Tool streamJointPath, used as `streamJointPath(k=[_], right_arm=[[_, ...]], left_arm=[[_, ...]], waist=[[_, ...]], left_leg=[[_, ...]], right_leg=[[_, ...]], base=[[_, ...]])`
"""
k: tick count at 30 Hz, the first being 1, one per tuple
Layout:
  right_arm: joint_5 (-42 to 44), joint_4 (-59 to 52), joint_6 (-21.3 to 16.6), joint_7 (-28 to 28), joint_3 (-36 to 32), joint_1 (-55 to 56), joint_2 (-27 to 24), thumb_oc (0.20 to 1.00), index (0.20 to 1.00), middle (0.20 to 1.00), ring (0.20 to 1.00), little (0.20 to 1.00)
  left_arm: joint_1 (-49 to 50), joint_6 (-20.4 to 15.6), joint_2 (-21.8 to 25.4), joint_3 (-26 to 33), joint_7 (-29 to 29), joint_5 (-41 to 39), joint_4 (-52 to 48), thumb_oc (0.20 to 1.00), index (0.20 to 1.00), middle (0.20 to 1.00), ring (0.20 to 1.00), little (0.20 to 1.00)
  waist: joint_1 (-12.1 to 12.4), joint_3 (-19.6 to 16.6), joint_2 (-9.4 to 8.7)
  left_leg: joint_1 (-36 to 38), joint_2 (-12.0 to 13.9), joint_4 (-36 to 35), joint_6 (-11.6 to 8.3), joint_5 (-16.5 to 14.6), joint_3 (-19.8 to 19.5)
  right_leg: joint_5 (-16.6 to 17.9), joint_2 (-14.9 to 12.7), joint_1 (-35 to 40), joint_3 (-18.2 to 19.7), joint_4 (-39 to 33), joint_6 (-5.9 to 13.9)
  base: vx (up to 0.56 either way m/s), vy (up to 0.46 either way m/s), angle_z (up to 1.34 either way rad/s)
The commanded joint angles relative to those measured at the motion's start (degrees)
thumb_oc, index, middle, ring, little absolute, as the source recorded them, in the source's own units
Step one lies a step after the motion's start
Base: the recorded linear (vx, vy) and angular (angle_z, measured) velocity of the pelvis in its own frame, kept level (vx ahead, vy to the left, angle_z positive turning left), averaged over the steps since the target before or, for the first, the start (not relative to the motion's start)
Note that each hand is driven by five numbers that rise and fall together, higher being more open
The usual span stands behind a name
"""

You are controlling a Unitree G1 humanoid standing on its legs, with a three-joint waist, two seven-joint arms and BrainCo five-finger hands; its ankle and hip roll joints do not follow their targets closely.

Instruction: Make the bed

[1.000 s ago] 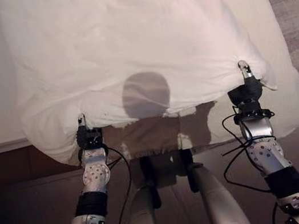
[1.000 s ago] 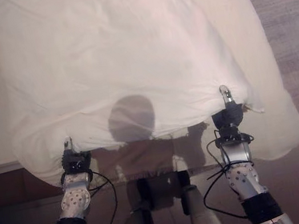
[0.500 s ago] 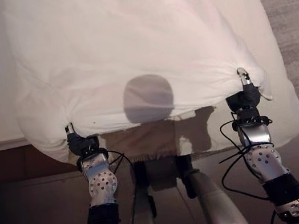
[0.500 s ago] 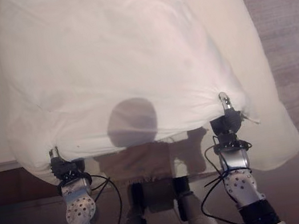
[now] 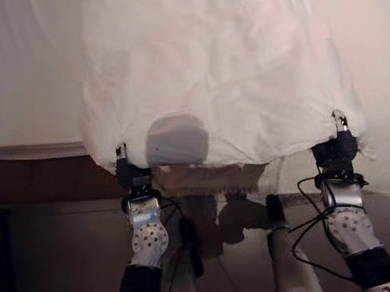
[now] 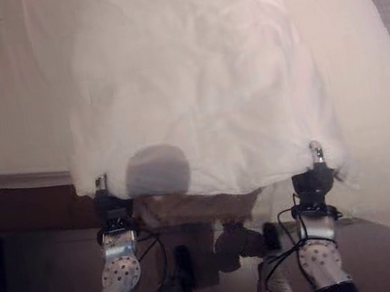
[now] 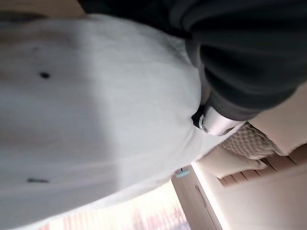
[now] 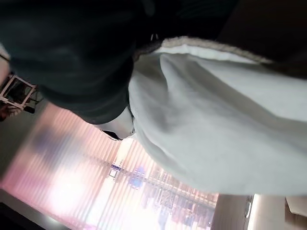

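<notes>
Gripping the near edge of the white duvet (image 5: 211, 67), the left hand (image 5: 130, 174) and right hand (image 5: 336, 153) each had their fingers closed on a corner of the cloth, one at either end of that edge. The duvet lay spread over the bed (image 5: 12, 95), its held edge hanging just past the foot of the mattress, with white sheet showing on the left side.
</notes>
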Motion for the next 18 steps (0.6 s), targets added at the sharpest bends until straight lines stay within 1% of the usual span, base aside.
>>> streamJointPath(k=[1, 2, 3, 4, 5, 6, 7, 8, 10, 11, 12, 13, 14, 15, 16, 17, 18], right_arm=[[-0.8, -3.9, -2.1, 4.2, -1.8, 1.3, -1.9, 0.200, 0.200, 0.200, 0.200, 0.200], [-1.0, -3.7, -2.0, 4.2, -1.6, 1.7, -1.9, 0.200, 0.200, 0.200, 0.200, 0.200], [-1.3, -3.8, -2.0, 4.2, -1.5, 1.9, -1.9, 0.200, 0.200, 0.200, 0.200, 0.200], [-1.0, -3.2, -1.8, 4.7, -1.6, 2.2, -2.0, 0.200, 0.200, 0.200, 0.200, 0.200], [-0.7, -2.0, -2.1, 4.7, -1.2, 2.5, -2.0, 0.200, 0.200, 0.200, 0.200, 0.200], [-1.0, -1.8, -2.2, 4.3, -1.4, 2.6, -2.3, 0.200, 0.200, 0.200, 0.200, 0.200], [-1.0, -1.8, -2.2, 4.3, -1.4, 2.6, -2.3, 0.200, 0.200, 0.200, 0.200, 0.200], [-2.1, -0.4, -2.2, 3.1, -1.2, 2.5, -2.9, 0.200, 0.200, 0.200, 0.200, 0.200], [-2.0, -0.2, -2.4, 2.7, -1.1, 2.3, -2.9, 0.200, 0.200, 0.200, 0.200, 0.200], [-3.2, -0.7, -2.5, 2.3, -1.8, 2.4, -4.0, 0.200, 0.200, 0.200, 0.200, 0.200], [-3.5, -0.6, -2.3, 2.1, -2.2, 2.5, -4.6, 0.200, 0.200, 0.200, 0.200, 0.200], [-3.4, -0.2, -2.2, 1.9, -2.3, 2.3, -4.9, 0.200, 0.200, 0.200, 0.200, 0.200], [-3.4, -0.2, -2.2, 1.9, -2.4, 2.3, -4.9, 0.200, 0.200, 0.200, 0.200, 0.200], [-3.3, 0.1, -2.3, 1.8, -2.6, 2.3, -4.7, 0.200, 0.200, 0.200, 0.200, 0.200], [-3.5, 0.4, -2.7, 1.7, -2.7, 2.1, -4.3, 0.200, 0.200, 0.200, 0.200, 0.200], [-3.5, 0.4, -2.7, 1.7, -2.7, 2.1, -4.3, 0.200, 0.200, 0.200, 0.200, 0.200], [-3.8, 0.4, -2.9, 1.7, -2.7, 1.9, -4.2, 0.200, 0.200, 0.200, 0.200, 0.200]], left_arm=[[1.1, 0.5, 2.1, 1.3, -1.0, 6.3, -8.6, 0.200, 0.200, 0.200, 0.200, 0.200], [0.9, 0.3, 2.0, 1.2, -0.3, 6.6, -8.9, 0.200, 0.200, 0.200, 0.200, 0.200], [1.1, 0.1, 1.9, 1.1, 0.0, 7.3, -9.4, 0.200, 0.200, 0.200, 0.200, 0.200], [1.8, 1.0, 1.9, 0.8, -0.1, 7.9, -9.4, 0.200, 0.200, 0.200, 0.200, 0.200], [2.8, 1.2, 1.0, 0.4, -0.1, 7.4, -9.1, 0.200, 0.200, 0.200, 0.200, 0.200], [3.2, 1.1, 0.8, 0.3, 0.0, 7.6, -9.4, 0.200, 0.200, 0.200, 0.200, 0.200], [3.2, 1.1, 0.8, 0.3, 0.1, 7.6, -9.4, 0.200, 0.200, 0.200, 0.200, 0.200], [4.0, 0.9, -0.4, -0.4, 0.0, 6.9, -10.1, 0.200, 0.200, 0.200, 0.200, 0.200], [4.3, 0.6, -0.7, -0.6, 0.2, 6.9, -10.5, 0.200, 0.200, 0.200, 0.200, 0.200], [4.1, 0.2, -1.5, -0.8, 0.2, 6.6, -10.4, 0.200, 0.200, 0.200, 0.200, 0.200], [4.0, 0.3, -1.9, -0.9, 0.0, 6.6, -10.3, 0.200, 0.200, 0.200, 0.200, 0.200], [4.2, 0.4, -2.1, -1.2, -0.3, 6.4, -10.5, 0.200, 0.200, 0.200, 0.200, 0.200], [4.2, 0.4, -2.2, -1.2, -0.3, 6.4, -10.5, 0.200, 0.200, 0.200, 0.200, 0.200], [4.6, 0.3, -2.4, -1.1, -0.3, 6.3, -10.6, 0.200, 0.200, 0.200, 0.200, 0.200], [5.2, 0.2, -2.6, -0.6, -0.2, 6.0, -11.3, 0.200, 0.200, 0.200, 0.200, 0.200], [5.2, 0.2, -2.6, -0.6, -0.2, 6.1, -11.3, 0.200, 0.200, 0.200, 0.200, 0.200], [5.5, -0.2, -2.4, -0.4, -0.1, 6.3, -12.1, 0.200, 0.200, 0.200, 0.200, 0.200]], waist=[[-3.4, -2.8, 0.00], [-3.7, -3.2, -0.37], [-3.5, -3.6, -0.72], [-3.2, -4.2, -0.78], [-2.7, -5.0, -0.45], [-2.4, -5.6, -0.13], [-2.3, -5.6, -0.11], [-1.9, -6.3, 0.28], [-1.9, -6.1, 0.40], [-2.3, -4.7, -0.07], [-2.3, -4.2, 0.02], [-2.0, -4.1, 0.14], [-2.1, -4.1, 0.21], [-1.9, -4.4, 0.08], [-2.0, -4.7, -0.16], [-2.0, -4.8, -0.18], [-1.9, -5.0, -0.55]], left_leg=[[5.0, -1.7, -12.9, -3.22, 5.6, -2.3], [6.1, -2.8, -15.8, -3.29, 6.4, -2.3], [6.9, -3.6, -17.9, -3.22, 7.7, -2.2], [7.3, -3.9, -19.6, -2.88, 8.5, -2.4], [8.1, -4.4, -20.8, -2.40, 8.9, -2.8], [7.9, -4.4, -21.2, -2.33, 9.1, -2.4], [7.9, -4.3, -21.2, -2.33, 9.1, -2.3], [7.4, -4.2, -19.8, -2.61, 8.5, -2.2], [6.6, -3.9, -18.0, -2.93, 8.0, -2.2], [2.7, -3.3, -8.7, -4.76, 8.4, -0.7], [1.0, -3.0, -5.6, -5.61, 8.9, -0.6], [0.2, -3.9, -4.6, -5.82, 8.6, -1.5], [0.1, -3.9, -4.5, -5.82, 8.6, -1.6], [0.1, -4.1, -4.2, -5.42, 7.8, -2.4], [1.2, -1.5, -6.4, -4.67, 7.1, -4.3], [1.0, -1.5, -6.6, -4.69, 7.4, -4.3], [1.0, 0.7, -8.6, -4.96, 8.9, -7.1]], right_leg=[[3.4, 11.4, 0.6, -4.9, -6.3, -3.04], [2.7, 13.6, 0.8, -4.8, -6.7, -3.12], [2.3, 14.7, 2.5, -5.1, -8.4, -3.63], [2.1, 15.9, 3.2, -4.9, -9.1, -4.34], [1.5, 17.3, 4.0, -3.6, -9.3, -5.13], [1.9, 16.4, 4.8, -3.2, -10.5, -5.28], [1.9, 16.4, 4.9, -3.2, -10.6, -5.27], [1.7, 16.0, 6.8, -2.7, -13.2, -5.83], [1.8, 16.2, 7.5, -2.6, -14.0, -6.14], [1.1, 15.5, 8.7, -2.8, -13.9, -7.14], [0.6, 15.2, 9.0, -3.3, -13.6, -7.48], [0.3, 15.2, 9.5, -3.6, -13.5, -7.66], [0.3, 15.2, 9.5, -3.7, -13.5, -7.67], [0.0, 15.3, 9.5, -3.4, -13.2, -7.62], [-0.9, 15.2, 9.3, -2.7, -11.9, -7.19], [-0.7, 15.2, 9.2, -2.7, -12.0, -7.19], [-0.9, 14.7, 8.9, -1.8, -11.3, -6.96]], base=[[0.02, 0.255, -0.47], [0.03, 0.190, 0.27], [0.04, 0.118, 0.54], [0.05, 0.062, 0.63], [0.03, 0.026, 0.06], [0.02, 0.006, -0.24], [0.00, -0.051, -0.55], [0.00, -0.100, -0.37], [-0.03, -0.140, -0.11], [-0.07, -0.170, 0.10], [-0.08, -0.185, 0.24], [-0.03, -0.048, 0.43], [0.00, -0.034, 0.43], [0.04, -0.027, 0.24], [0.03, -0.028, 0.01], [0.04, 0.012, -0.06], [0.04, 0.073, 0.00]])
